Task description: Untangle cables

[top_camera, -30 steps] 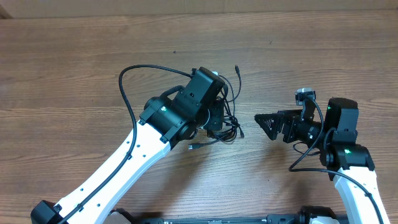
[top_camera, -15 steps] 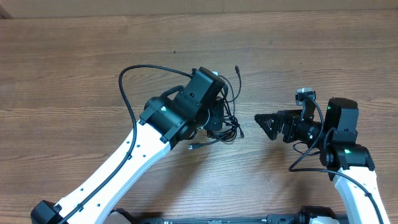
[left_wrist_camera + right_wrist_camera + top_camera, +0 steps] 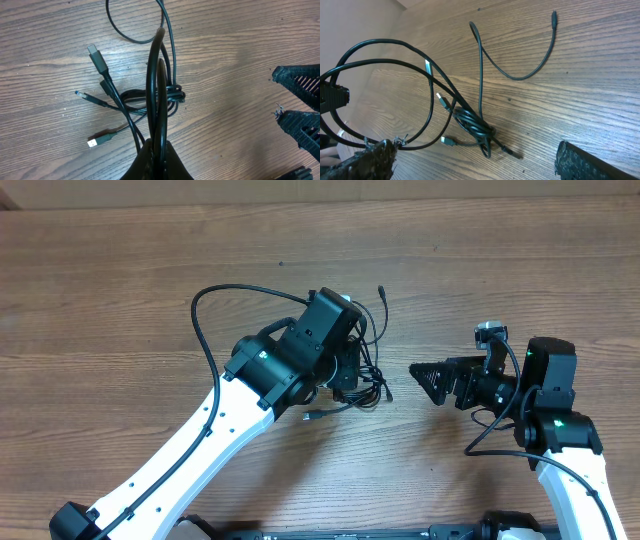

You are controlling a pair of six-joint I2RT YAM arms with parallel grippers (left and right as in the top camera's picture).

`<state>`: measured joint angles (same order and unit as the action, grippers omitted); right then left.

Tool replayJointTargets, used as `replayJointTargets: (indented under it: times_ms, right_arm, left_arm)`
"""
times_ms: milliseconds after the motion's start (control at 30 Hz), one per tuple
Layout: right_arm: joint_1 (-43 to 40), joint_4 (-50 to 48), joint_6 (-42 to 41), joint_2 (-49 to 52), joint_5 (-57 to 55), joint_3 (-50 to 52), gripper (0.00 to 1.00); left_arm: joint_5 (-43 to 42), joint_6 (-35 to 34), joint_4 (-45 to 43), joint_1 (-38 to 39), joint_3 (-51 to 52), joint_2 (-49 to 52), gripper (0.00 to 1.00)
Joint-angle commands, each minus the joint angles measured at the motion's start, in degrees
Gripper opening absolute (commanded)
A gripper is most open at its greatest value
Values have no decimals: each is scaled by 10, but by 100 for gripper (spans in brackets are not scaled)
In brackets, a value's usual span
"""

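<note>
The left gripper (image 3: 158,152) pinches loops of the cables (image 3: 167,95) upward, seemingly so the wide-spread right gripper (image 3: 428,380) can grab a strand.

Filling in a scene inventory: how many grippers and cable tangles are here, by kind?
Grippers: 2 (left gripper, right gripper)
Cable tangle: 1
Total: 3

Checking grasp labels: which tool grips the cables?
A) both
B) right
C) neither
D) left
D: the left tool is shut on loops of the cables, while the right tool is open and apart from them.
</note>
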<state>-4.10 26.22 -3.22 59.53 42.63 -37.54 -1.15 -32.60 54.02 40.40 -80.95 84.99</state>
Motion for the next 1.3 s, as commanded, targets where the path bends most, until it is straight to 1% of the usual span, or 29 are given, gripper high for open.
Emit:
replayJointTargets:
  times_ms: [0,800,967,1267]
  right_arm:
    - [-1,-3,-2,0,4,-11,100]
    - [-1,-3,-2,0,3,-11,100]
    - [-1,-3,-2,0,3,-11,100]
    - [-1,-3,-2,0,3,-11,100]
  left_arm:
    - [-8,9,-3,-2,-9,0,4]
    - [-8,14,-7,-2,-9,0,4]
    - [-8,45,-7,-2,-9,0,4]
    - [-8,46,-9,-2,-9,0,4]
